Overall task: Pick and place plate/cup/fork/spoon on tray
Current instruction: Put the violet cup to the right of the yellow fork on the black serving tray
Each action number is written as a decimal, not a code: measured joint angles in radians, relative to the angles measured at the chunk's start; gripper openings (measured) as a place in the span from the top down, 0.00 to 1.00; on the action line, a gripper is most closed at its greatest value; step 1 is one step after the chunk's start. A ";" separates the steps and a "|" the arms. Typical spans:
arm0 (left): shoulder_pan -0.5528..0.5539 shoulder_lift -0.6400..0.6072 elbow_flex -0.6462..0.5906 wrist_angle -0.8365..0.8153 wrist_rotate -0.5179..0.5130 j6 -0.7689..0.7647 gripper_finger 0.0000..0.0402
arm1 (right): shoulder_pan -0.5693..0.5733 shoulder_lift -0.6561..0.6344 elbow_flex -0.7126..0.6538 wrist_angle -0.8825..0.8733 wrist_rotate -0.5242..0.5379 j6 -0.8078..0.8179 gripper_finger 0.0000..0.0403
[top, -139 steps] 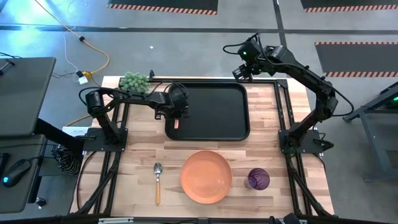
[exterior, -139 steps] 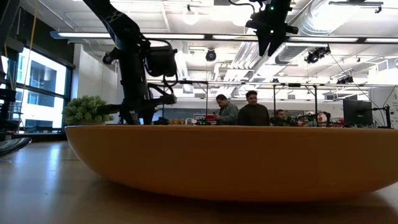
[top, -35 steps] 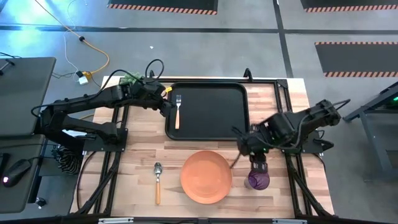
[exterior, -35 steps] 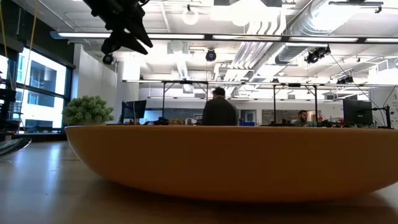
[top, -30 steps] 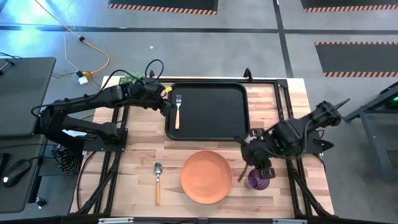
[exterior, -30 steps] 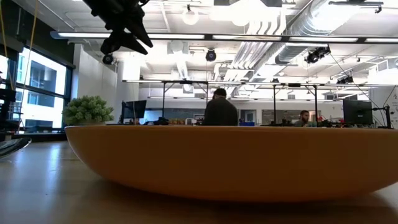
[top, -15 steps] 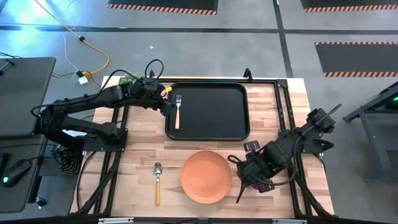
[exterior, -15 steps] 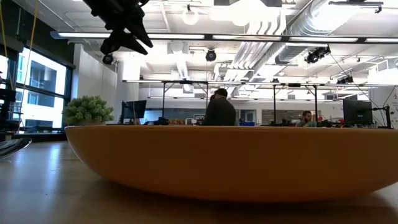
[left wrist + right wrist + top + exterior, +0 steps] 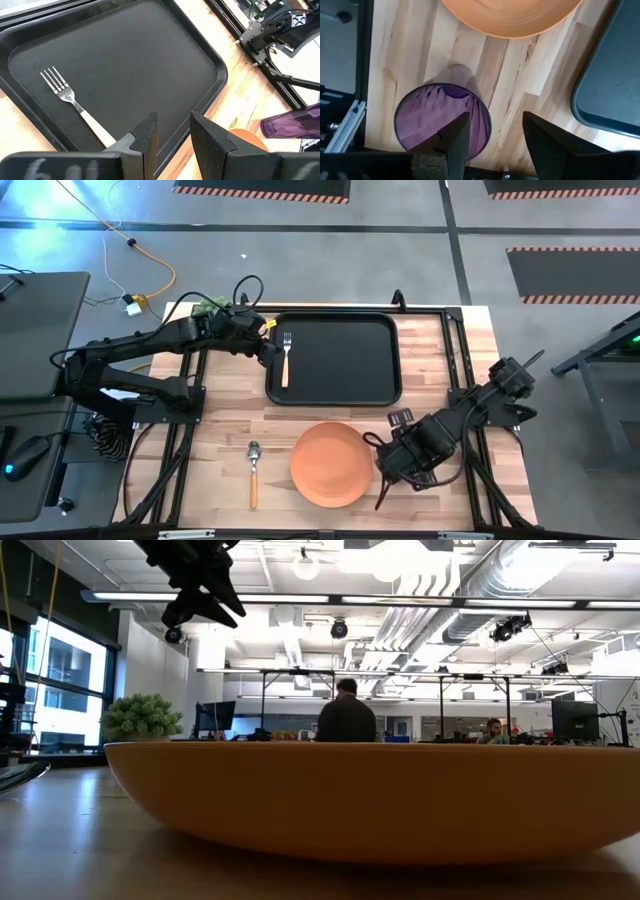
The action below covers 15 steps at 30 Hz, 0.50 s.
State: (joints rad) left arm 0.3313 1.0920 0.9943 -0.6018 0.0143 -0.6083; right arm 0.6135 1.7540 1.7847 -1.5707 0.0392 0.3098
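Note:
The black tray (image 9: 350, 370) lies at the table's far middle, and the fork (image 9: 286, 358) lies flat on its left part, tines toward the far edge; the fork also shows in the left wrist view (image 9: 75, 107). My left gripper (image 9: 268, 350) hovers open and empty by the tray's left rim (image 9: 173, 120). The orange plate (image 9: 331, 463) and the spoon (image 9: 253, 472) lie on the table near the front. The purple cup (image 9: 442, 117) stands upright right of the plate. My right gripper (image 9: 495, 120) is open above it and hides it in the high view (image 9: 400, 465). My right gripper comes at the cup from above, pointing down. One finger (image 9: 456, 132) stands over the cup's mouth by the rim (image 9: 485, 117), and the other finger (image 9: 545, 135) stands outside the wall. Whether either finger touches the cup, I cannot tell.
A green plant (image 9: 215, 310) stands at the table's far left corner. The plate's wall (image 9: 370, 800) fills the low view, with my left arm (image 9: 195, 580) above it and people in the room behind. Bare wood lies between the tray and the plate.
My right gripper has moved toward the table's near edge, from beside the tray's far right corner to over the cup, and now covers the cup in the high view. The cup, plate, spoon and fork have stayed put.

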 joint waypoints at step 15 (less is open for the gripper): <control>0.000 0.000 0.000 0.000 0.000 -0.043 0.74 | 0.017 -0.334 -0.337 0.050 0.060 0.291 0.57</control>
State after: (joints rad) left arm 0.3313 1.0920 0.9943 -0.6014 0.0143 -0.6510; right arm 0.6307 1.4203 1.4475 -1.5205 0.0996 0.6006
